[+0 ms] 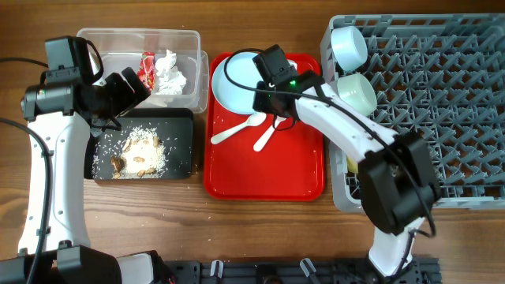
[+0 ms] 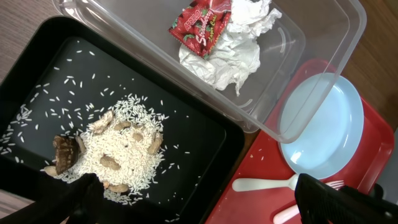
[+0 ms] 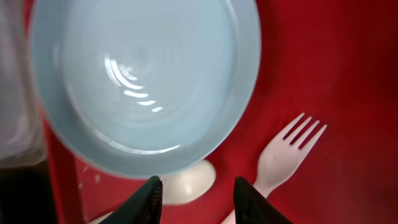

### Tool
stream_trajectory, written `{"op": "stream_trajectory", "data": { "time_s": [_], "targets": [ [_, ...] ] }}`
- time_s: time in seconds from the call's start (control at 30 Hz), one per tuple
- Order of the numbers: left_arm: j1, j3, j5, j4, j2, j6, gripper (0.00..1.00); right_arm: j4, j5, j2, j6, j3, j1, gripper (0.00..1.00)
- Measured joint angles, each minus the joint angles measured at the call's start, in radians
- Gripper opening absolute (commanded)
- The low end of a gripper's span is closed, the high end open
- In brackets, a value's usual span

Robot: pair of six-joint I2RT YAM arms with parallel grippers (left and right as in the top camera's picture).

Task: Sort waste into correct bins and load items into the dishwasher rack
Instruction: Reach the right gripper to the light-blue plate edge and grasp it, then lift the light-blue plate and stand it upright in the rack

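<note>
The light-blue plate (image 1: 235,82) lies at the back of the red serving tray (image 1: 292,177), with the white spoon (image 1: 237,128) and white fork (image 1: 265,136) in front of it. My right gripper (image 1: 272,106) moves, partly open and closing, over the plate's front edge; in the right wrist view its fingers (image 3: 198,190) straddle the spoon bowl (image 3: 189,182), beside the fork (image 3: 283,155) and under the plate (image 3: 143,81). My left gripper (image 1: 126,93) is open and empty above the black tray (image 1: 180,142) holding rice and food scraps (image 2: 121,152). The red wrapper (image 2: 200,25) and white tissue (image 2: 227,50) lie in the clear tub (image 1: 185,47).
The grey dishwasher rack (image 1: 442,102) fills the right side. A light-blue bowl (image 1: 349,46) and a pale mint bowl (image 1: 357,92) stand in its left column. A bit of yellow (image 1: 350,163) shows at the rack's left edge under my right arm.
</note>
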Motion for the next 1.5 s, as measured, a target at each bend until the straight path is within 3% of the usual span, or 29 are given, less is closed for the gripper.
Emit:
{"op": "stream_trajectory", "data": {
  "time_s": [0.4, 0.7, 0.8, 1.27, 1.5],
  "targets": [
    [0.0, 0.0, 0.0, 0.0, 0.0, 0.0, 1.0, 0.071, 0.003, 0.093, -0.029, -0.003, -0.103, 0.3],
    [0.0, 0.0, 0.0, 0.0, 0.0, 0.0, 1.0, 0.122, -0.016, 0.135, -0.096, -0.003, -0.109, 0.31],
    [0.0, 0.0, 0.0, 0.0, 0.0, 0.0, 1.0, 0.122, -0.03, 0.135, -0.115, -0.003, -0.11, 0.26],
    [0.0, 0.0, 0.0, 0.0, 0.0, 0.0, 1.0, 0.152, -0.083, -0.001, -0.134, -0.008, -0.113, 0.27],
    [0.0, 0.0, 0.0, 0.0, 0.0, 0.0, 1.0, 0.156, -0.084, 0.064, -0.134, -0.008, -0.113, 0.29]
  ]
}}
